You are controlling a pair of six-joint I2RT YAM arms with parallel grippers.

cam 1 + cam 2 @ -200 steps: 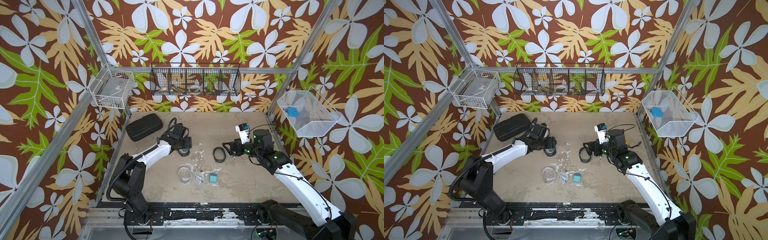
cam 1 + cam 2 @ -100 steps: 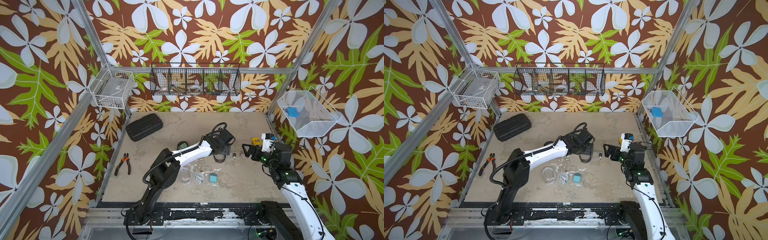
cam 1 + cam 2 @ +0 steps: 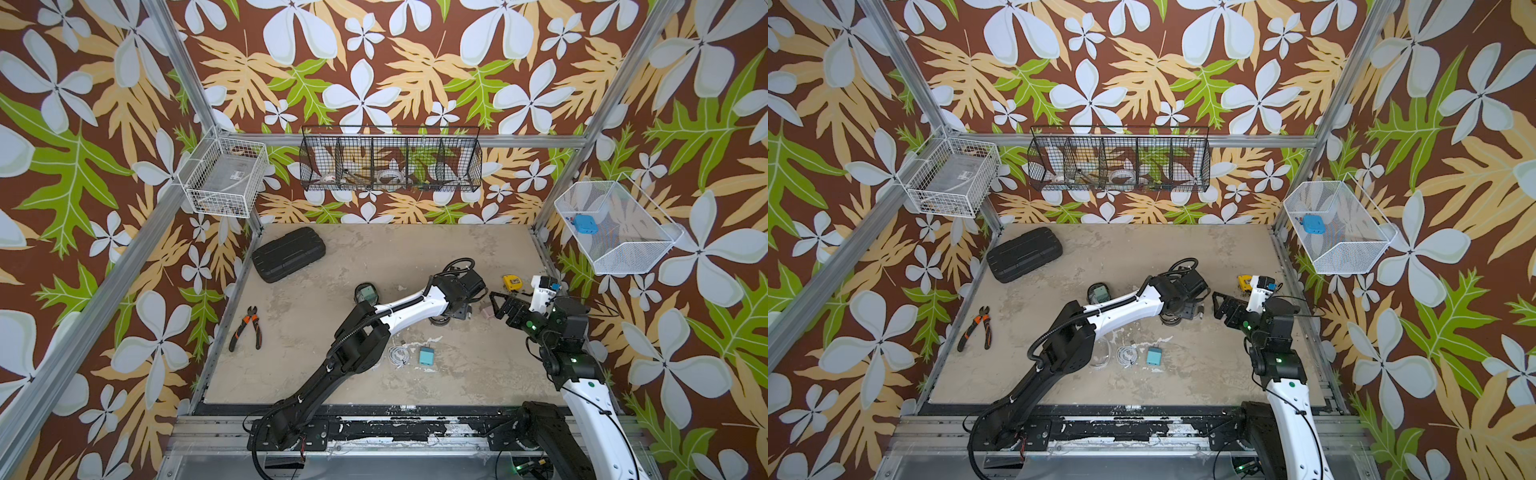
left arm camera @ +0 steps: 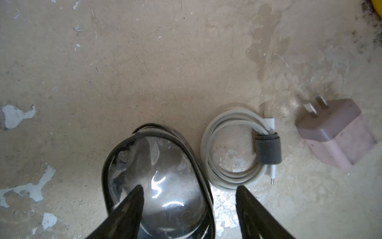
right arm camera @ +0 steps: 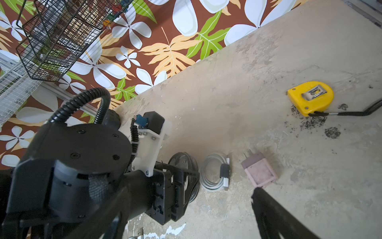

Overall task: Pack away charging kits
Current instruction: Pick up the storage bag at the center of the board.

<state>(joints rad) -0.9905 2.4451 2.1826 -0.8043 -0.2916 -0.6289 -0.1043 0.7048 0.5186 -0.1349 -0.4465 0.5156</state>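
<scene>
We see the left fingers (image 4: 130, 209) spread wide and holding nothing, poised over the black-rimmed pouch (image 4: 157, 169) on the worktop (image 4: 144, 62). A coiled white cable (image 4: 229, 115) (bound by a dark strap) lies just beside it, the pink plug (image 4: 334, 136) beyond. The right fingers (image 5: 268, 213) gape empty near that plug. The teal plug (image 3: 425, 356) lies well apart, beside another white cable (image 3: 397, 356).
</scene>
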